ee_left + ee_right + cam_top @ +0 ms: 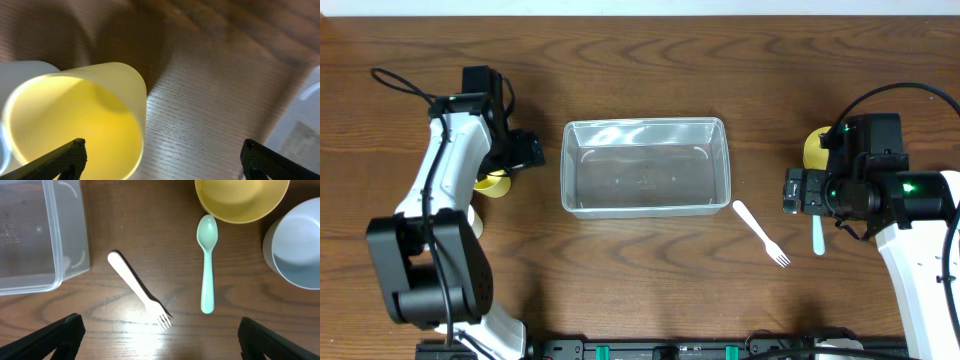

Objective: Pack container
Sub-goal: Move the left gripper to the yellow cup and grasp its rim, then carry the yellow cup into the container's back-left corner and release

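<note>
The clear rectangular container [645,166] stands empty at the table's middle; its corner shows in the right wrist view [35,235] and its edge in the left wrist view [305,120]. My left gripper [162,157] is open, low over the table beside a yellow cup [75,125], also seen from overhead [496,184]. My right gripper [160,335] is open above a white fork [137,287] and a mint green spoon [207,262]. The fork [761,233] lies right of the container. The left gripper [525,150] is left of the container.
A yellow bowl [240,197] and a pale white bowl [295,245] sit beyond the spoon. A white cup [20,75] stands in front of the yellow cup. Overhead, the yellow bowl [814,148] is partly under my right arm.
</note>
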Available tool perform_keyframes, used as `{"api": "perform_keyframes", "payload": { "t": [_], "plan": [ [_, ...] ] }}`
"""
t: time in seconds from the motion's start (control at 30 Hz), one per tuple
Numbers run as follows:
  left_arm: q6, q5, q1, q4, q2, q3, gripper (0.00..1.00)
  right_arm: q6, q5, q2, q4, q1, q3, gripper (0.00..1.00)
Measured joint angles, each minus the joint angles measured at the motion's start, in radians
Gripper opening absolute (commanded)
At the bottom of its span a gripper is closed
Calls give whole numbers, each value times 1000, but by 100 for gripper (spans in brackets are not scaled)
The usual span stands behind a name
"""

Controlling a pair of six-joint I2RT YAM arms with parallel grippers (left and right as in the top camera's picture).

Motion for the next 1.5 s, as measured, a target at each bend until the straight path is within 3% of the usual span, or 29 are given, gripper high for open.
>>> {"api": "perform_keyframes", "payload": {
  "t": [0.13, 0.2, 0.37, 0.53, 0.8, 0.87, 1.3, 1.5],
  "plan": [
    [0, 0, 0, 0, 51, 0, 94, 0, 0, 0, -10, 0, 0, 99],
    [-3, 0, 0, 0, 69, 0, 80, 0, 0, 0, -12, 0, 0, 99],
    [3, 0, 0, -1, 83, 0, 59, 0, 0, 0, -19, 0, 0, 99],
    [2, 0, 0, -2, 83, 0, 30, 0, 1, 0, -25, 0, 0, 99],
    [6, -3, 0, -4, 83, 0, 18, 0, 3, 0, -29, 0, 0, 99],
    [5, -3, 0, -5, 83, 0, 8, 0, 4, 0, -30, 0, 0, 99],
    [7, -3, 0, -19, 83, 0, 6, 0, 7, 0, -31, 0, 0, 99],
    [7, -3, -14, -100, 45, 54, 6, 0, 7, 0, -31, 0, 0, 99]
  ]
}}
